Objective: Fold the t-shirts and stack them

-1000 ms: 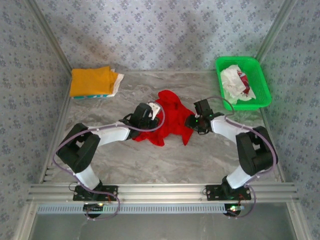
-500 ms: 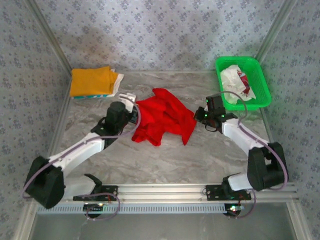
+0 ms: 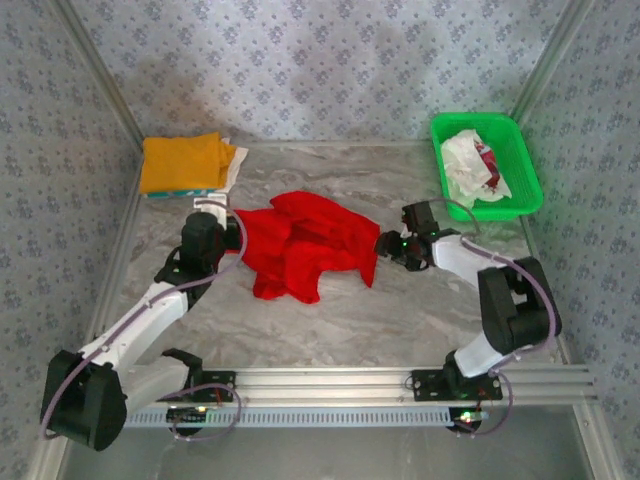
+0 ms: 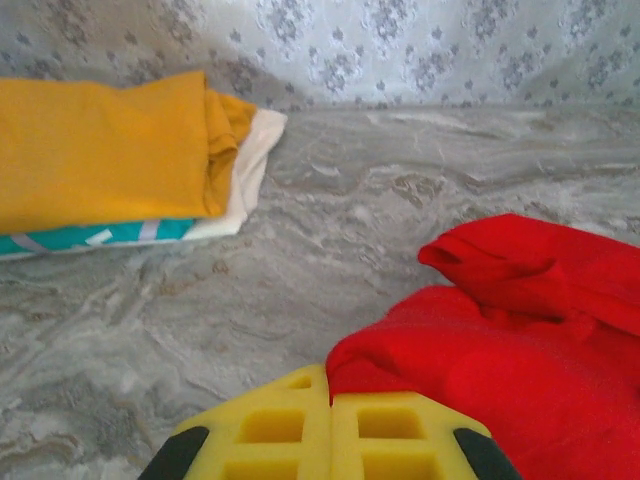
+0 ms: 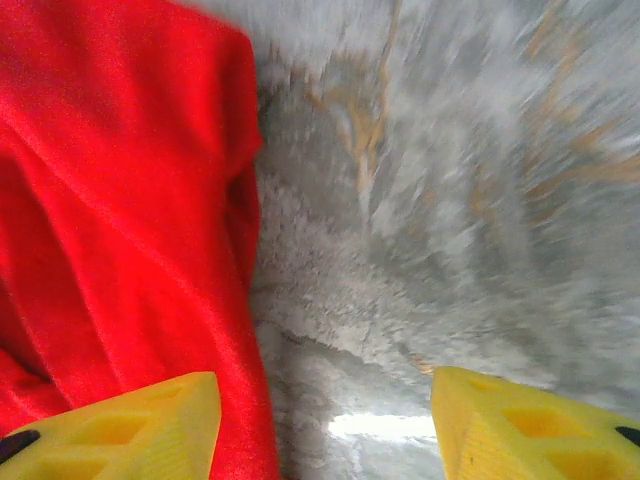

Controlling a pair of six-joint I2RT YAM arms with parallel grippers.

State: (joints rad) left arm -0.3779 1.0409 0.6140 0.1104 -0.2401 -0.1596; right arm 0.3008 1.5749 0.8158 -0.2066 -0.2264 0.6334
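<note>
The red t-shirt (image 3: 300, 245), soft and heavily rumpled, lay bunched on the marbled bench (image 3: 400, 310) between the two sets of jaws. One edge was pinched by the left jaws, pressed together; the right jaws were spread just beside the opposite hem. That hem would best be gripped low and the cloth drawn flat before folding.

You're looking at a plain bright red t-shirt (image 3: 305, 245) on a grey marbled table (image 3: 400, 320). Your stack shows an orange-yellow tee (image 3: 183, 162) and a teal tee (image 4: 90, 236) with white stripes. The mesh basket (image 3: 500, 210) is green, and the white tee (image 3: 468, 165) in it has red marks. The walls (image 3: 330, 60) are pale grey-blue with a floral print.
</note>
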